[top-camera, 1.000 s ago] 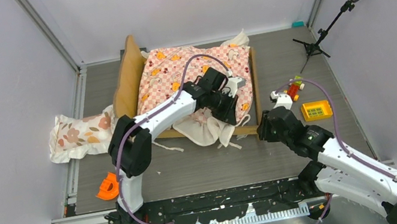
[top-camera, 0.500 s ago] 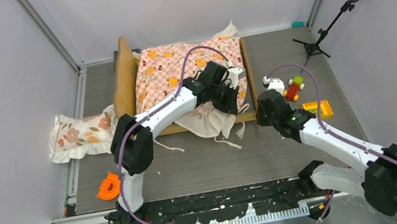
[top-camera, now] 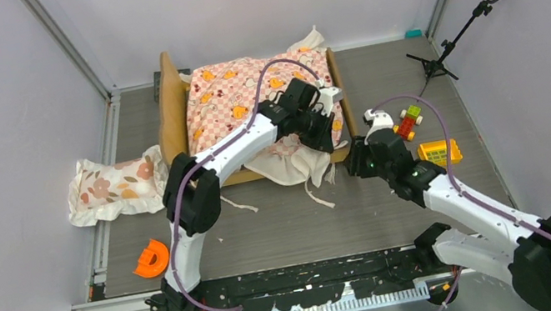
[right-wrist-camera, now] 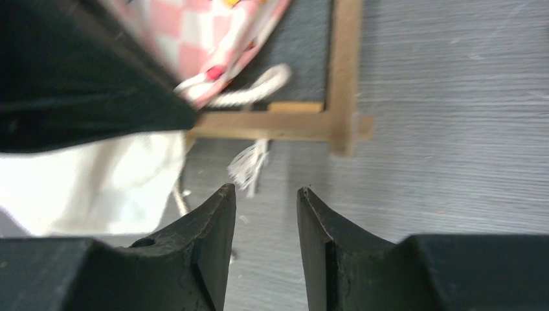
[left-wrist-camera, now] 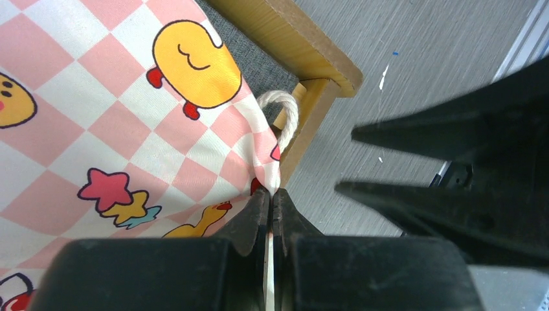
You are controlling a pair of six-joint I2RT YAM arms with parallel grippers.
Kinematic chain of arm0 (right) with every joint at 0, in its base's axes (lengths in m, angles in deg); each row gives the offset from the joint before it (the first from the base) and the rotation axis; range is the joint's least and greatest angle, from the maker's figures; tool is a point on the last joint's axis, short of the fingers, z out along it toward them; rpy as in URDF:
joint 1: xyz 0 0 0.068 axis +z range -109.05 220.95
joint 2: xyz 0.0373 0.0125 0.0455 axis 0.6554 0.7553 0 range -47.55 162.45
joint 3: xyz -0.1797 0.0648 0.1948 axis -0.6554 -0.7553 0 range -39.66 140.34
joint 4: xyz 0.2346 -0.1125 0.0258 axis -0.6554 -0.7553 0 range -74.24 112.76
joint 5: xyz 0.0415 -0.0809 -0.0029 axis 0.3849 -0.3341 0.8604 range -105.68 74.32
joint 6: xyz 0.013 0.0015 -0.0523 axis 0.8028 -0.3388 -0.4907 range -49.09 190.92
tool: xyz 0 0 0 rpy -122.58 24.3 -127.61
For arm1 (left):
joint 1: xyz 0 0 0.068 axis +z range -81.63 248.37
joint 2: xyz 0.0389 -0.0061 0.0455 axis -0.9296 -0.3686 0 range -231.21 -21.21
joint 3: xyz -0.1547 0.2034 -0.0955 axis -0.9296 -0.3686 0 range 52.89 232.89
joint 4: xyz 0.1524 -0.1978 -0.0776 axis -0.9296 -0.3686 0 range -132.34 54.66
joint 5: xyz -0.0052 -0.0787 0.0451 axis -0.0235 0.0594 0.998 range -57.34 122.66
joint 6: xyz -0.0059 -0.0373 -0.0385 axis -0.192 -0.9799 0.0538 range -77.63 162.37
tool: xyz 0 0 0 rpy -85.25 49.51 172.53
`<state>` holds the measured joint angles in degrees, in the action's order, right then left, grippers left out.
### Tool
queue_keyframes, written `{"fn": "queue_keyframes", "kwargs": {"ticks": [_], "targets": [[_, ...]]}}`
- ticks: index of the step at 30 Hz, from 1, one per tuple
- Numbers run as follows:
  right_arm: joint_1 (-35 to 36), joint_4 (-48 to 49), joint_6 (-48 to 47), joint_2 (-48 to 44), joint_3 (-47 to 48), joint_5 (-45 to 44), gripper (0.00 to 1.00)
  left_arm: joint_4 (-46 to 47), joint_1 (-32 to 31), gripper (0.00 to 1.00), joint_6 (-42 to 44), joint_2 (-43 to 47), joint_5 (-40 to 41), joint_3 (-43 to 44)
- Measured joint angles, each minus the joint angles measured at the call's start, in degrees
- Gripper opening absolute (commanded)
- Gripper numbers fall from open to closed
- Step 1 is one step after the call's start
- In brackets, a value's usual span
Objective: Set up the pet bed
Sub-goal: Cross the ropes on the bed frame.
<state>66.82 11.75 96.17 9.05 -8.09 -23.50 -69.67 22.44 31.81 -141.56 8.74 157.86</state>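
The pet bed (top-camera: 167, 106) is a tan wooden frame with a headboard on the left and a dark grey mattress panel (left-wrist-camera: 272, 78). A pink-checkered sheet (top-camera: 237, 98) covers it, and its white underside hangs over the near rail. My left gripper (top-camera: 331, 136) is shut on the sheet's (left-wrist-camera: 97, 116) corner hem at the bed's near right corner (left-wrist-camera: 291, 32), beside a white cord loop (left-wrist-camera: 285, 110). My right gripper (top-camera: 354, 161) stands open just outside that corner (right-wrist-camera: 343, 65), over the floor, with nothing between its fingers (right-wrist-camera: 265, 190).
A floral pillow (top-camera: 113, 187) lies on the floor left of the headboard. An orange piece (top-camera: 150, 259) sits near the left arm's base. A red-green toy (top-camera: 409, 122) and a yellow block (top-camera: 439, 152) lie right of the bed. A microphone stand (top-camera: 448, 46) is at far right.
The bed has turned square and slid back-left with the sheet, still held by my left gripper. My right gripper moved back with the bed's near right corner and stands open.
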Motion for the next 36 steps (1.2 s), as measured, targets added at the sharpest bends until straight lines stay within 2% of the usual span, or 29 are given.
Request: {"fn": "queue_keyframes", "kwargs": {"ticks": [4,11,25,28,34,36], "targets": [[4.9,3.0,3.0,-2.2,-3.5,0.2,0.46,0.0,0.2,0.0,0.0,0.0,-0.2,0.0],[10.4,9.4,6.8,7.8,-4.9,-4.9,0.46,0.2,0.6,0.0,0.0,0.0,-0.8,-0.3],[11.4,24.7,11.6,25.2,-4.5,-14.7,0.43,0.7,2.2,0.0,0.0,0.0,-1.6,-0.9],[11.9,27.0,12.2,27.6,-3.5,-15.8,0.33,1.5,2.5,0.0,0.0,0.1,-1.4,-1.2],[12.7,29.8,12.7,31.2,-1.9,-16.1,0.02,2.1,2.6,0.03,0.0,0.2,-1.2,-1.5],[12.7,29.8,13.1,31.3,-1.9,-16.3,0.01,2.4,2.6,0.06,0.0,0.3,-1.2,-1.7]]}}
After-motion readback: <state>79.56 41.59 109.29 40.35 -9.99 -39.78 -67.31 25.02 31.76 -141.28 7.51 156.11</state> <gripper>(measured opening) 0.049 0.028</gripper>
